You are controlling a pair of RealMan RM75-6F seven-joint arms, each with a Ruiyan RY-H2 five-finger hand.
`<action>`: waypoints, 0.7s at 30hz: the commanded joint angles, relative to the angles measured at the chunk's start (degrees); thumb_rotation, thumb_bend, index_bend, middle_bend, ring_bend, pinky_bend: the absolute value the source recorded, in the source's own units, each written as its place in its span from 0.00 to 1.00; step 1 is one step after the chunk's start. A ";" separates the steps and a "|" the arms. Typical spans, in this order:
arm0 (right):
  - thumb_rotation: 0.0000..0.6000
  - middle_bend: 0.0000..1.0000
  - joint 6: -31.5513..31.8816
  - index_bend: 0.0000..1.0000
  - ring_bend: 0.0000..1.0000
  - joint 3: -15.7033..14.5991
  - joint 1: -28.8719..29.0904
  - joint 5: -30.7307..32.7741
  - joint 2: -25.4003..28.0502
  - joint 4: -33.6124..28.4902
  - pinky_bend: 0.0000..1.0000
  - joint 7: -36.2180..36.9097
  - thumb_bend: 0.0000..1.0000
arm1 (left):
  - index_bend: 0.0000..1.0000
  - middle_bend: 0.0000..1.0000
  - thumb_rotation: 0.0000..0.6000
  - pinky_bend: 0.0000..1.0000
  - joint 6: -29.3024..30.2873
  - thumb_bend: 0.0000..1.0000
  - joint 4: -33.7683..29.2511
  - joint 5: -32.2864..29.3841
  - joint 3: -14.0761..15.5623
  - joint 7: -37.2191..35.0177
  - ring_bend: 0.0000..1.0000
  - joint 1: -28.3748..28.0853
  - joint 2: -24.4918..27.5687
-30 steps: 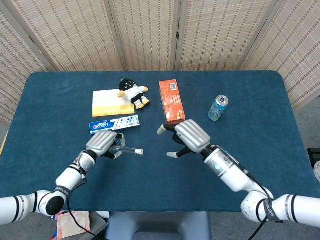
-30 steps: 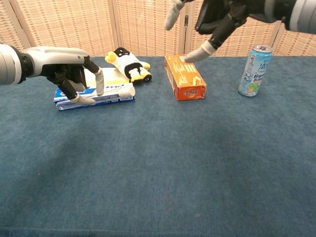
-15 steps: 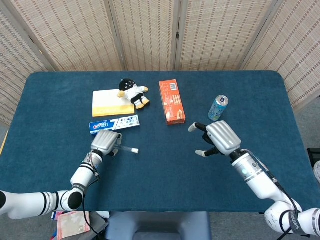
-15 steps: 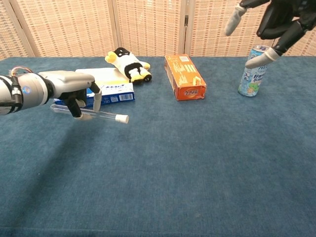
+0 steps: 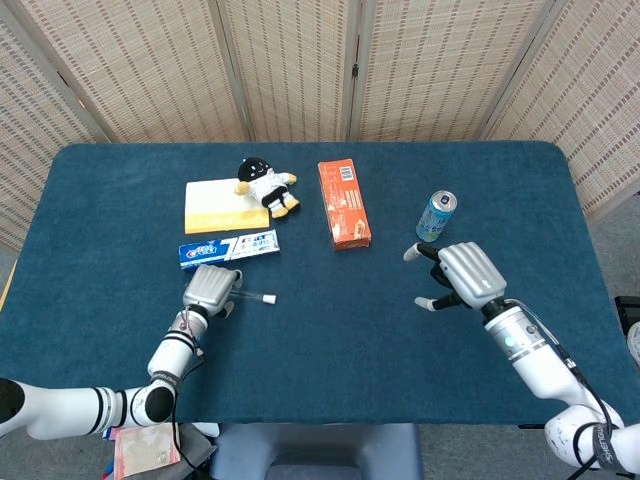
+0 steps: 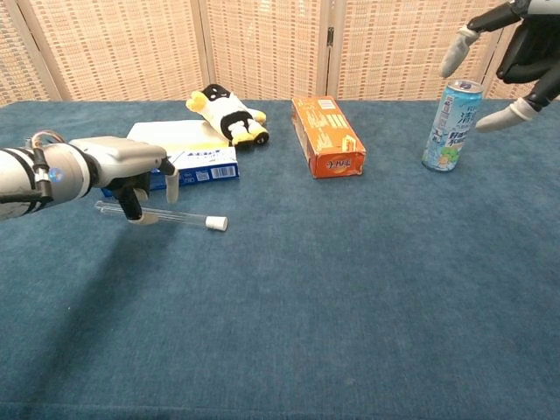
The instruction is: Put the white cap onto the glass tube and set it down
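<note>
Left hand (image 6: 131, 171) has let go of the capped tube (image 6: 162, 214) on bare cloth; right hand (image 6: 516, 48) hangs open beside the can (image 6: 451, 125), its print unreadable.

Bright even indoor light, soft faint shadows, sharp focus throughout

Woven folding screen (image 5: 300, 65) behind dark blue carpeted table (image 5: 330, 330); grey floor at rt; even light.

You're in a staged test room; woven folding screens (image 5: 300, 65) wall off a blue-carpeted table (image 5: 330, 330) strewn with unrelated household goods.
</note>
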 commanded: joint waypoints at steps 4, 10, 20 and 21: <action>1.00 0.91 1.00 0.32 0.95 -0.96 -2.13 1.43 1.99 0.84 1.00 -2.28 0.05 | 0.30 0.88 1.00 1.00 4.85 0.33 -7.71 4.61 -0.15 -2.51 0.87 3.24 5.24; 1.00 0.66 3.92 0.33 0.64 -3.82 -5.79 2.09 4.53 0.16 0.91 -9.44 0.17 | 0.32 0.78 1.00 0.99 14.80 0.33 -10.32 18.22 1.30 -11.77 0.73 11.33 10.40; 1.00 0.37 14.98 0.33 0.29 -6.75 -14.35 0.60 2.39 1.76 0.52 -14.47 0.18 | 0.30 0.43 1.00 0.54 24.44 0.33 -6.78 30.79 5.44 -24.10 0.43 23.66 17.55; 1.00 0.38 17.31 0.33 0.29 -6.95 -15.78 -0.11 1.88 2.44 0.52 -14.79 0.18 | 0.29 0.40 1.00 0.51 25.69 0.33 -6.45 31.85 5.87 -25.53 0.40 25.31 18.20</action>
